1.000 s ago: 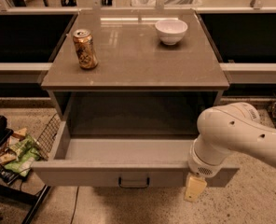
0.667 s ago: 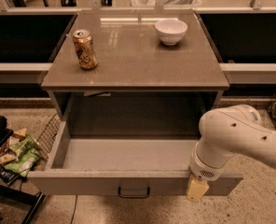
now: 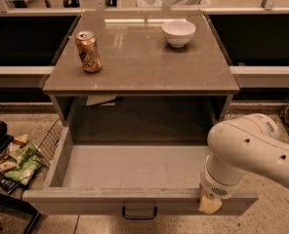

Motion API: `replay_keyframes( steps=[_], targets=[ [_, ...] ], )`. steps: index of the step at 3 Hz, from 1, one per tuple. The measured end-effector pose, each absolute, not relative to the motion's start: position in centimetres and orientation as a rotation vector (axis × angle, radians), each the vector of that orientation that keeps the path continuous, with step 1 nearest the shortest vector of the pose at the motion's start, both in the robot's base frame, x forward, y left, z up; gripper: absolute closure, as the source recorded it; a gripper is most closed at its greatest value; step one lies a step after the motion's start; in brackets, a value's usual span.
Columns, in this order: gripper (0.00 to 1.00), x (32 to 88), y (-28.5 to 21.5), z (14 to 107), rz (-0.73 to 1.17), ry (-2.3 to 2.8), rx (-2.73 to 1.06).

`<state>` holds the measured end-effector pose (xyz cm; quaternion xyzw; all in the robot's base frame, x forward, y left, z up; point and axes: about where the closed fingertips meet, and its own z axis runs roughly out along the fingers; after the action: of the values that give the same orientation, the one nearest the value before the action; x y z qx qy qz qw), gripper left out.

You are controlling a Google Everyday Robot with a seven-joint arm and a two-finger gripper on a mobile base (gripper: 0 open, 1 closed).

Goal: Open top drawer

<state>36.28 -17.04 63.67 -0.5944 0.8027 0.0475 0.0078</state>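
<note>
Presently, the deep grey top drawer stood pulled out below a brown cabinet top bearing a white bowl and tan can; the cream-tipped gripper sat at the drawer's front rim, grip indeterminable.

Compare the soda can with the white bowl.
The soda can is tall, narrow, gold-brown; the white bowl is low, wide, plain. The can stands nearer left, the bowl farther right. Both sit upright on the cabinet top. The gripper is at the front right rim of the open top drawer.
</note>
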Motion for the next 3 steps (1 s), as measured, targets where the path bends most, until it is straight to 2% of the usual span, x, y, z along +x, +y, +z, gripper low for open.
replay_keyframes(
  steps=[3],
  targets=[
    [0.01, 36.11, -17.10, 63.79, 0.141, 2.509, -1.861]
  ],
)
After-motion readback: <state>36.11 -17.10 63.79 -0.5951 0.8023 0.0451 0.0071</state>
